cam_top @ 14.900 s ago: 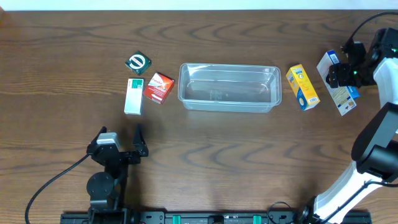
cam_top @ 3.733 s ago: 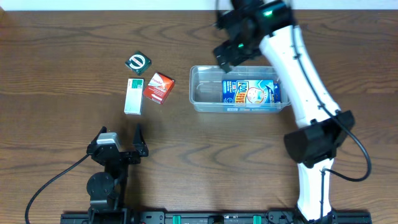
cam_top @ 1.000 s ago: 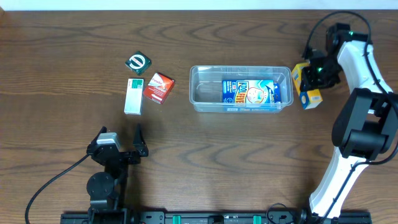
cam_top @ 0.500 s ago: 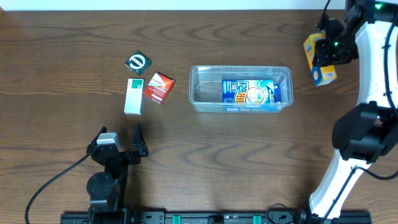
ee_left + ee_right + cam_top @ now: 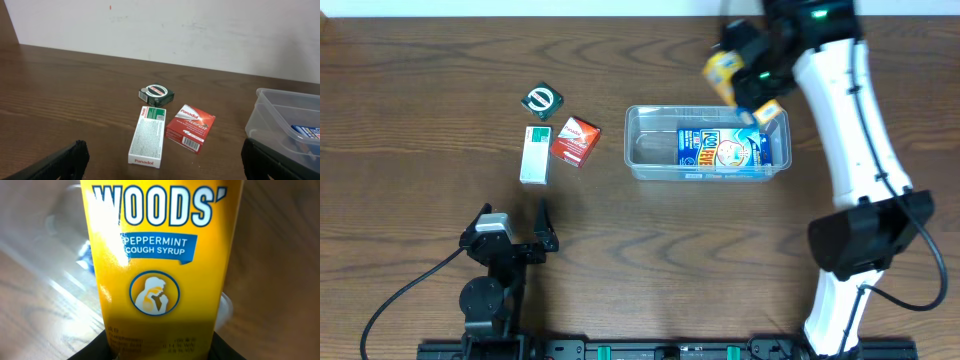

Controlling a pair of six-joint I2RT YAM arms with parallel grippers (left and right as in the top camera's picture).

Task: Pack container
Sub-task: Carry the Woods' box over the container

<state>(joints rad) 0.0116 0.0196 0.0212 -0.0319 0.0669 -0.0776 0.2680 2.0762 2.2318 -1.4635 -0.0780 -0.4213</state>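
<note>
The container (image 5: 650,112), a clear plastic tub, sits mid-table with a blue box (image 5: 725,148) lying in its right half. My right gripper (image 5: 752,80) is shut on a yellow cough-syrup box (image 5: 722,68) and holds it in the air over the tub's far right corner. In the right wrist view the yellow box (image 5: 160,255) fills the frame, the gripper (image 5: 160,350) clamps its lower end, and blurred clear plastic of the container (image 5: 65,225) shows behind it. My left gripper (image 5: 514,215) rests open near the front left, nothing between its fingers (image 5: 70,160). The container's corner (image 5: 280,107) shows at the right of the left wrist view.
Left of the tub lie a white-and-green Panadol box (image 5: 534,155) (image 5: 149,136), a red box (image 5: 575,141) (image 5: 191,128) and a small dark green box (image 5: 542,100) (image 5: 156,93). A pale wall (image 5: 200,30) bounds the table's far edge.
My right arm lifted the yellow box from the table right of the tub and swung it left, now above the tub's far right corner. The left arm stayed still.
</note>
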